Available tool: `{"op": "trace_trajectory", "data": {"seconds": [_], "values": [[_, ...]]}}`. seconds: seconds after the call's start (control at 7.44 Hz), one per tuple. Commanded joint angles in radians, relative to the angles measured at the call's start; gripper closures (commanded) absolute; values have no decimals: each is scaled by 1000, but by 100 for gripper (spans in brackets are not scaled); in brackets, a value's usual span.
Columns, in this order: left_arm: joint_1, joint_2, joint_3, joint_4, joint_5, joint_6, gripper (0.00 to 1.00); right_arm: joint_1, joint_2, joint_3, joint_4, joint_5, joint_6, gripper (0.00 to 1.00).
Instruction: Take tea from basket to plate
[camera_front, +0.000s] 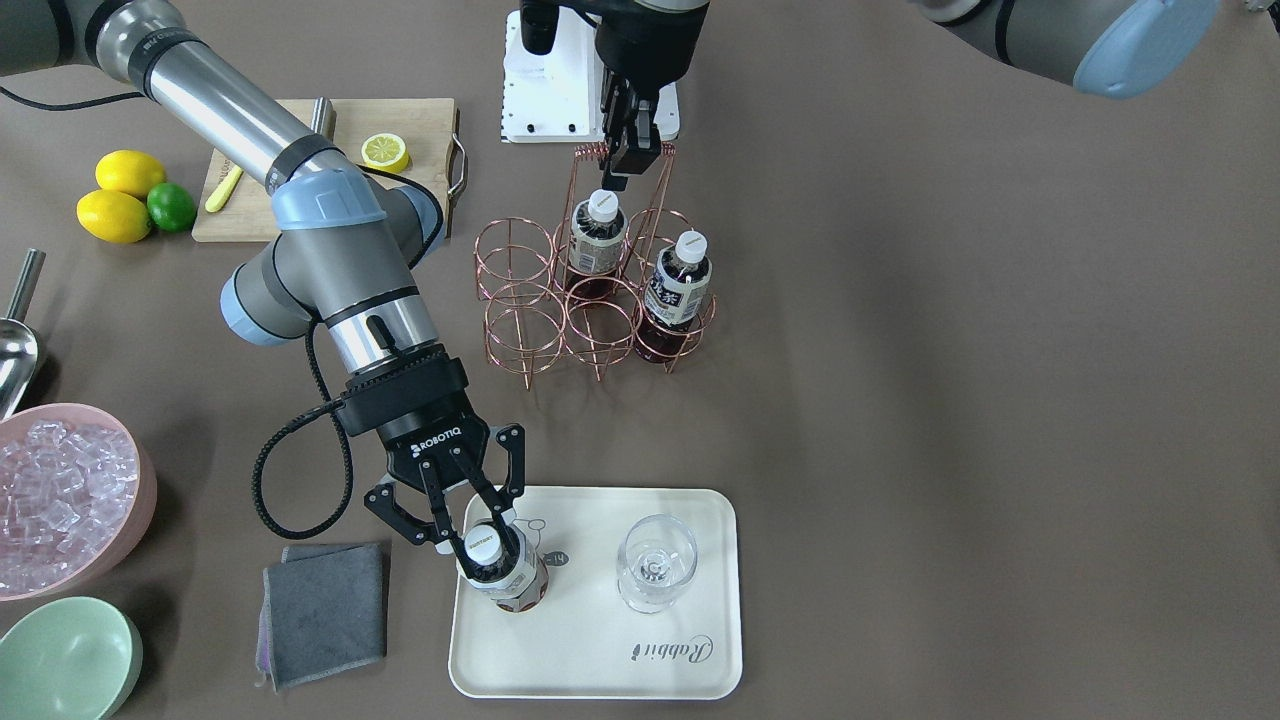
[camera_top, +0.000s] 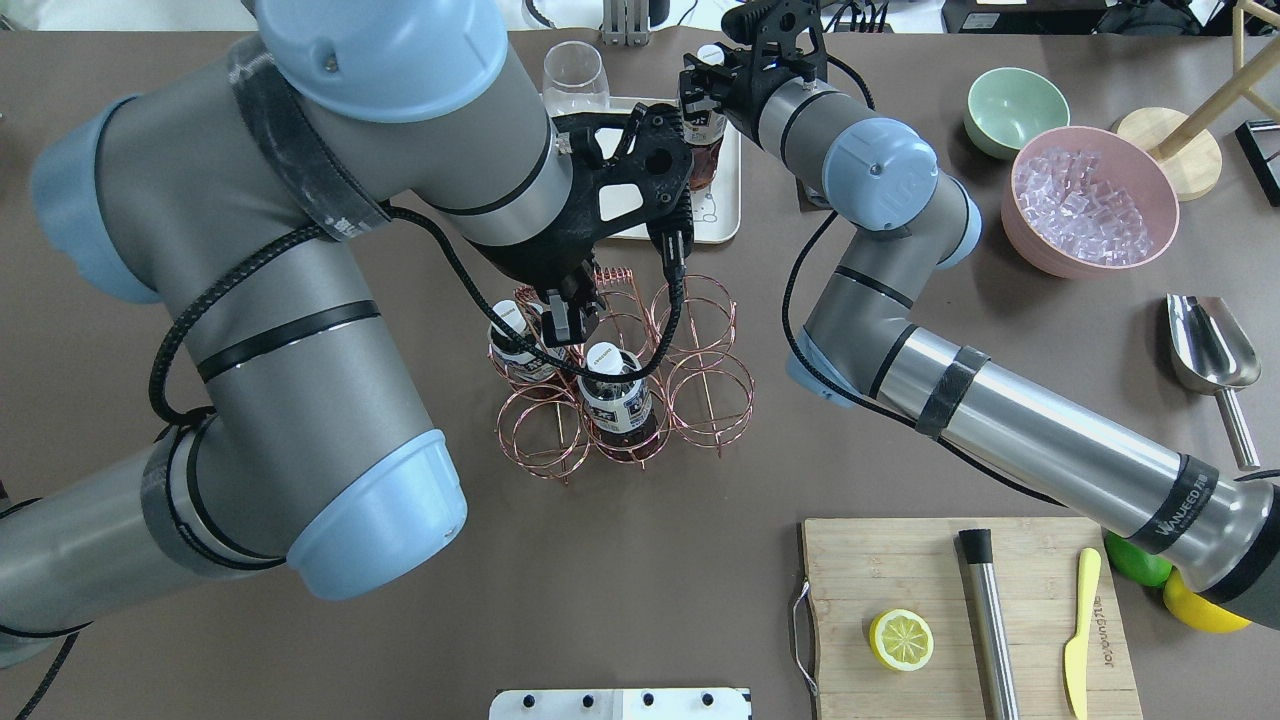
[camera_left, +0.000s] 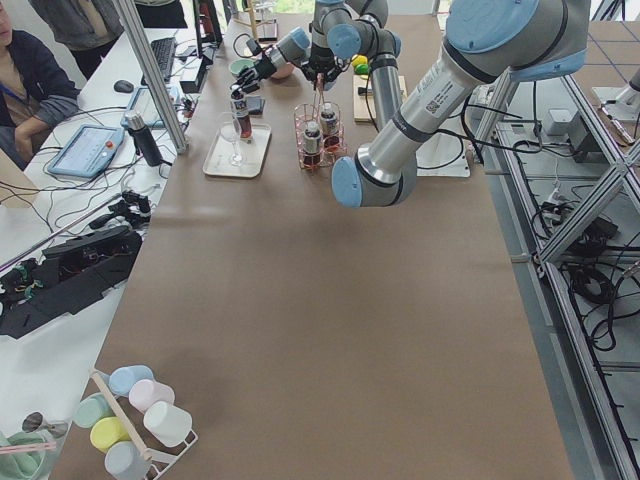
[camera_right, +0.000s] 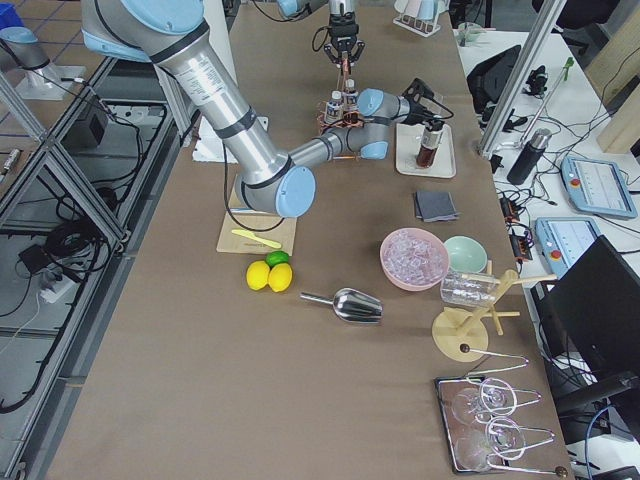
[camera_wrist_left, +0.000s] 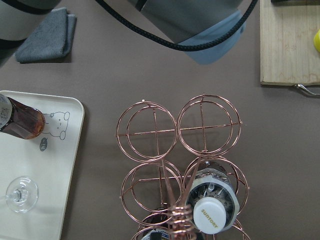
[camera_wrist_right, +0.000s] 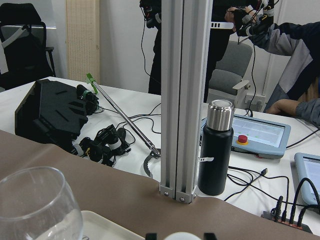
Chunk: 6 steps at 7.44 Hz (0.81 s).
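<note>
One tea bottle (camera_front: 515, 578) stands on the cream plate (camera_front: 600, 650) at its left end. My right gripper (camera_front: 480, 535) is shut on its neck from the side; it also shows in the overhead view (camera_top: 700, 95). The bottle's white cap (camera_wrist_right: 176, 236) sits between the fingertips in the right wrist view. Two more tea bottles (camera_front: 598, 240) (camera_front: 678, 285) stand in the copper wire basket (camera_front: 520, 330). My left gripper (camera_front: 628, 165) is shut on the top of the basket's handle; it also shows in the overhead view (camera_top: 558, 320). The left wrist view looks down on the basket (camera_wrist_left: 147, 132).
An empty wine glass (camera_front: 655, 565) stands on the plate right of the bottle. A grey cloth (camera_front: 325, 610) lies left of the plate. A pink bowl of ice (camera_front: 60, 495), a green bowl (camera_front: 60, 655), a scoop (camera_front: 15, 350) and a cutting board (camera_front: 300, 170) lie further left.
</note>
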<state>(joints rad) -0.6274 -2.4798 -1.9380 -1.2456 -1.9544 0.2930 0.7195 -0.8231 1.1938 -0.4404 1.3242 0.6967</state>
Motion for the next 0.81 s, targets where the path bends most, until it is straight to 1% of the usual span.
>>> {"op": "trace_trajectory", "data": {"seconds": [0.0, 0.27, 0.4, 0.54, 0.67], "values": [[0, -1, -1, 0, 0, 0, 100, -6, 2, -2, -1, -10, -19, 2], [0, -1, -1, 0, 0, 0, 100, -5, 5, 6, -1, -8, -14, 0], [-2, -1, -2, 0, 0, 0, 100, 3, 2, 39, -9, 4, -14, 0], [-2, -1, -5, 0, 0, 0, 100, 17, -11, 106, -79, 59, -11, 0], [-8, -1, -10, 1, 0, 0, 100, 46, -78, 271, -244, 113, -8, 0]]}}
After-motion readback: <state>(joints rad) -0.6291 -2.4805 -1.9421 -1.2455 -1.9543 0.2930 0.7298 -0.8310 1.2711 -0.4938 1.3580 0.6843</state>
